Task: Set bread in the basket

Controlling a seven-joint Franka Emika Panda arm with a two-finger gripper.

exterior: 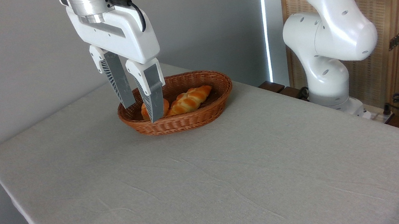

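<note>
While the bread [190, 99] lies inside the basket [218, 103] beside a small round bun [162, 107], the gripper [141, 112] hangs over the basket's left end, jaws parted and empty.

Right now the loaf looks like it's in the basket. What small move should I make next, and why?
Probably lift the gripper straight up and away. The loaf already lies inside the basket beside a small bun, and the open fingers hold nothing. They hang well above the basket's left end, already clear of the rim.
</note>
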